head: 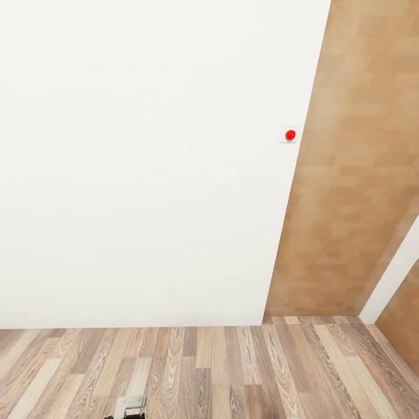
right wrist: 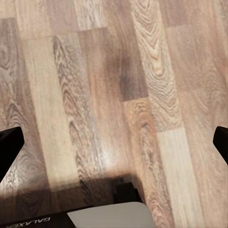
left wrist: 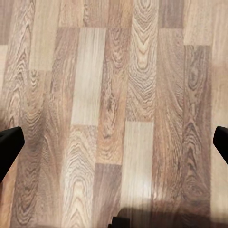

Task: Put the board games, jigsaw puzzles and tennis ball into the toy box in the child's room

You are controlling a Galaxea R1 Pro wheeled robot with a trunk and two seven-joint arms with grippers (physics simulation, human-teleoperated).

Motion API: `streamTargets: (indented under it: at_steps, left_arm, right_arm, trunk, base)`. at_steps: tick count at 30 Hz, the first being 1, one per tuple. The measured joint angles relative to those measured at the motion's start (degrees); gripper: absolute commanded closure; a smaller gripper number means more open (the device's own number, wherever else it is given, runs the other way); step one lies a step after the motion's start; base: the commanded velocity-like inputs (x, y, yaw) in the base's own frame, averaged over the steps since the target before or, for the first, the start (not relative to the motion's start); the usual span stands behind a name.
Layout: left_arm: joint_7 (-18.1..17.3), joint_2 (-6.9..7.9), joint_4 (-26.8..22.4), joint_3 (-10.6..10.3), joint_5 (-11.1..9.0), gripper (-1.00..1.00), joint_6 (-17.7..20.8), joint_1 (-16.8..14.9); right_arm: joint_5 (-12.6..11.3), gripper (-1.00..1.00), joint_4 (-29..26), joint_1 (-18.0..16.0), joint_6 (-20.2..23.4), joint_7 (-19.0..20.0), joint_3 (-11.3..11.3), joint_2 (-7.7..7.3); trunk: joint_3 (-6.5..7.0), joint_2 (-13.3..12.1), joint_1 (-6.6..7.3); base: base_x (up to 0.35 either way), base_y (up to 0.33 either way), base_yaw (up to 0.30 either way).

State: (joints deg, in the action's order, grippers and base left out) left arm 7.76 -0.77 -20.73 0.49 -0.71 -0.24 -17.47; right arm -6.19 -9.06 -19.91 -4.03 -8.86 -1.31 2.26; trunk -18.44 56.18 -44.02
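Wood-plank floor (head: 233, 372) — smooth white wall (head: 145, 163)

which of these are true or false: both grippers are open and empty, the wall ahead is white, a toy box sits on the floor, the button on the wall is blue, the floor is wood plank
1. Both grippers are open and empty. True: the left gripper and the right gripper each show dark fingertips spread at the picture's edges, with nothing but floor between them.
2. The wall ahead is white. True.
3. A toy box sits on the floor. False: the floor in view carries no box.
4. The button on the wall is blue. False: the button is red, on a small white plate.
5. The floor is wood plank. True.
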Motion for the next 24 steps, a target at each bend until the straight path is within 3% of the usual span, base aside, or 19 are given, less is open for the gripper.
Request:
streamTargets:
  at_steps: [24]
  left_arm:
    - [0.0, 0.0, 0.0, 0.0, 0.0, -1.0, -0.04, 0.0]
  right_arm:
    - [0.11, -1.0, -0.01, 0.18, -0.12, -0.08, 0.0, 0.02]
  trunk:
    - [4.32, -9.64, 5.27]
  base:
    - [0.0, 0.0, 0.0]
